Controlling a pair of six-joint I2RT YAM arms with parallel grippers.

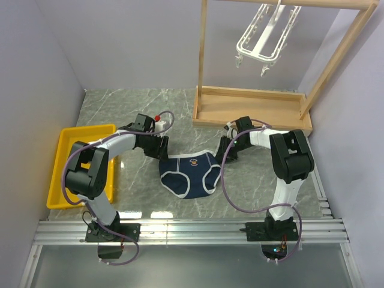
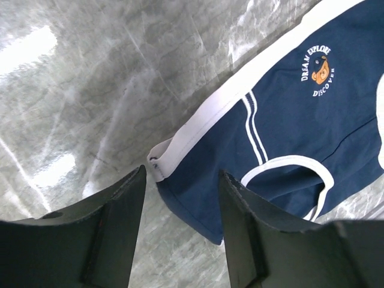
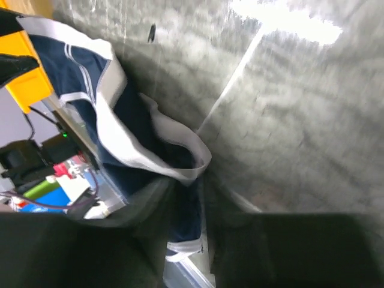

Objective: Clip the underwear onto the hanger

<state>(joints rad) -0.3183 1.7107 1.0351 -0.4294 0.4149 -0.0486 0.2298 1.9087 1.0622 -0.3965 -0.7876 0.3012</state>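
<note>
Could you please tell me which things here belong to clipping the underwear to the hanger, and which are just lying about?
Part of the job:
underwear, spread flat
hanger, hung up high
left pincer, open at a waistband corner
right pincer, shut on the fabric

Just lying about:
yellow tray
wooden rack frame, which carries the hanger

The left hand [image 2: 183, 175] stands wide open above the grey marbled counter [image 2: 90, 78]. The white-banded corner of the navy underwear [image 2: 288, 126] lies between its fingers.
</note>
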